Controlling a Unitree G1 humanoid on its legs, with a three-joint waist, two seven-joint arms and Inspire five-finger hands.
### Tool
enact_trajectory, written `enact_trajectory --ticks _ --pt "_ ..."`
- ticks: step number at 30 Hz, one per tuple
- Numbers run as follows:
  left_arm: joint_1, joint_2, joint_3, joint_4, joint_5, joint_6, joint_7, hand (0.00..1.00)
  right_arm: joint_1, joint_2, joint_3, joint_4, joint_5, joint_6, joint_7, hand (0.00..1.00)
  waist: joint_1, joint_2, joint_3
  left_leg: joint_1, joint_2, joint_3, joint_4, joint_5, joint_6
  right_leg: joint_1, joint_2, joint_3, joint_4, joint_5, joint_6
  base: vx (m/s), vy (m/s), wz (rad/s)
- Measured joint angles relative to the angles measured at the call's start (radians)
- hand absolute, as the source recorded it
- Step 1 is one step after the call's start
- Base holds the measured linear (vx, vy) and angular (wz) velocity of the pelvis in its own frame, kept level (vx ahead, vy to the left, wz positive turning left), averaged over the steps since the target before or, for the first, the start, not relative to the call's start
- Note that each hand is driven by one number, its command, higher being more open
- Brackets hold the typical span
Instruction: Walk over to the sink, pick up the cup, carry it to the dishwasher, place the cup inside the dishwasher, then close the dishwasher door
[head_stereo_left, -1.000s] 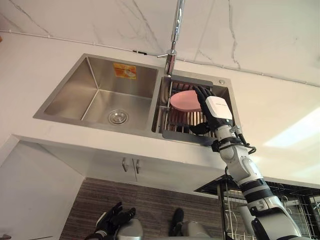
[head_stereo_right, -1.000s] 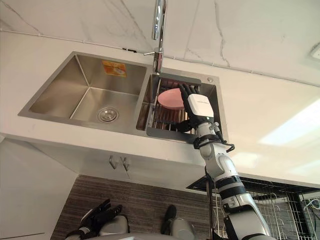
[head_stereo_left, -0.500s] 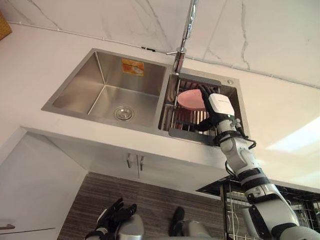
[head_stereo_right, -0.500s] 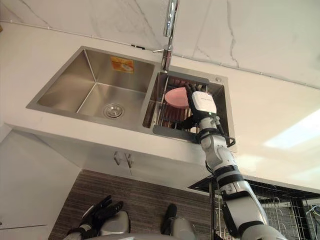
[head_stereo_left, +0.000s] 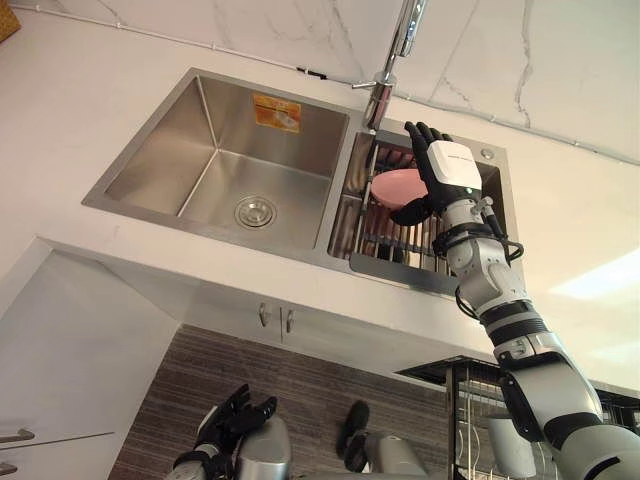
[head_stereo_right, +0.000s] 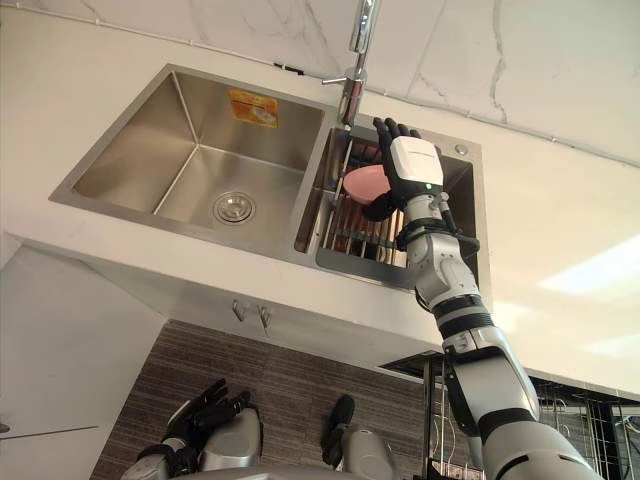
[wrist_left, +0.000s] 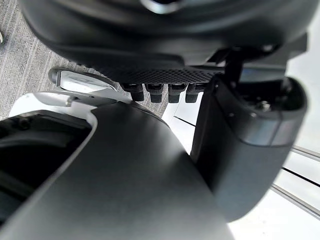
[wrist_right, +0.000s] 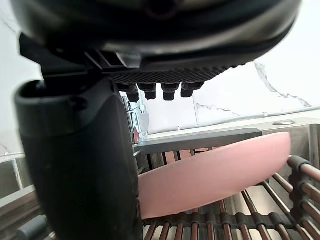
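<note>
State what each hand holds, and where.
Nothing gripped. Right hand open beside the pink cup on the sink rack; left hand low, open, empty.

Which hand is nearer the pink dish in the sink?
Right. The right hand is up beside the pink dish in the sink; the left hand hangs low near the floor, far from it.

Bright all over. Sunny white patch on the countertop (head_stereo_left: 600, 288) at the right. Soft shine on the steel sink (head_stereo_left: 160, 160). Darker low down, near the floor (head_stereo_left: 300, 385).
</note>
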Motion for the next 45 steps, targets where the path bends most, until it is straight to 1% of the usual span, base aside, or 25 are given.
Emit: enact_trajectory --ticks 11,13,20,21,23,32,34,37,43,45 --pt "-0.019 0.003 0.000 -0.010 0.000 -0.003 -0.003 1.00 -0.046 -0.016 0.018 0.045 0.001 -0.001 0.001 1.00 0.002 0.006 0.041 -0.019 0.008 -0.002 0.020 -0.008 0.002 -0.009 0.007 0.000 0.000 -0.002 -0.003 0.00 0.000 0.00" --pt "-0.022 0.005 0.000 -0.010 0.000 -0.003 -0.003 1.00 -0.048 -0.016 0.026 0.045 0.001 -0.011 0.001 1.00 0.001 0.006 0.041 -0.029 0.011 -0.002 0.028 -0.011 -0.001 -0.017 0.011 0.001 0.000 -0.003 -0.004 0.00 0.000 0.00" --pt "-0.029 0.006 0.000 -0.010 -0.001 -0.005 -0.003 1.00 -0.060 -0.025 0.056 0.045 0.000 -0.011 0.001 1.00 0.002 0.008 0.051 -0.038 0.015 -0.002 0.036 -0.014 -0.002 -0.022 0.014 0.000 0.000 -0.003 -0.004 0.00 0.000 0.00" --pt "-0.032 0.006 0.000 -0.010 -0.001 -0.006 -0.003 1.00 -0.064 -0.025 0.056 0.045 0.000 -0.011 0.001 0.00 0.002 0.008 0.057 -0.041 0.016 -0.002 0.039 -0.016 -0.001 -0.024 0.014 0.001 0.001 -0.003 -0.004 0.00 0.000 0.00" --pt "-0.037 0.007 0.000 -0.011 -0.003 -0.009 -0.004 1.00 -0.070 -0.026 0.056 0.045 0.000 -0.011 0.001 0.00 0.002 0.009 0.067 -0.045 0.017 -0.003 0.044 -0.017 -0.001 -0.025 0.016 0.000 0.001 -0.003 -0.004 0.00 0.000 0.00" --pt "-0.042 0.008 -0.001 -0.010 -0.018 -0.009 -0.005 1.00 -0.071 -0.027 0.069 0.081 0.000 -0.007 0.011 0.00 0.003 0.009 0.072 -0.062 0.019 -0.003 0.054 -0.019 -0.002 -0.039 0.016 0.001 0.004 -0.003 -0.004 0.00 0.000 0.00" --pt "-0.044 0.010 -0.001 -0.011 -0.020 -0.009 -0.005 1.00 -0.097 -0.042 0.089 0.077 0.000 -0.008 0.002 0.00 0.001 0.009 0.075 -0.068 0.021 -0.003 0.064 -0.023 0.000 -0.041 0.017 0.001 0.004 -0.003 -0.004 0.00 0.000 0.00" --pt "-0.053 0.013 0.000 -0.013 -0.022 -0.009 -0.010 1.00 -0.121 -0.071 0.092 0.072 0.003 -0.012 0.004 0.00 0.008 0.009 0.087 -0.077 0.024 -0.007 0.080 -0.032 0.007 -0.042 0.020 0.000 0.006 -0.002 -0.005 -0.03 0.005 0.01" --pt "-0.059 0.017 -0.001 -0.014 -0.031 -0.010 -0.018 1.00 -0.141 -0.090 0.092 0.064 0.022 -0.012 0.006 0.00 0.012 0.007 0.092 -0.096 0.023 -0.006 0.088 -0.033 0.009 -0.060 0.018 0.002 0.012 -0.002 -0.004 -0.01 0.001 0.00" --pt "-0.059 0.020 -0.001 -0.017 -0.041 -0.011 -0.018 1.00 -0.141 -0.111 0.092 0.060 0.049 -0.026 0.009 0.00 0.012 0.003 0.101 -0.096 0.024 -0.006 0.088 -0.033 0.009 -0.060 0.018 0.002 0.012 -0.002 -0.004 0.00 0.000 0.00"
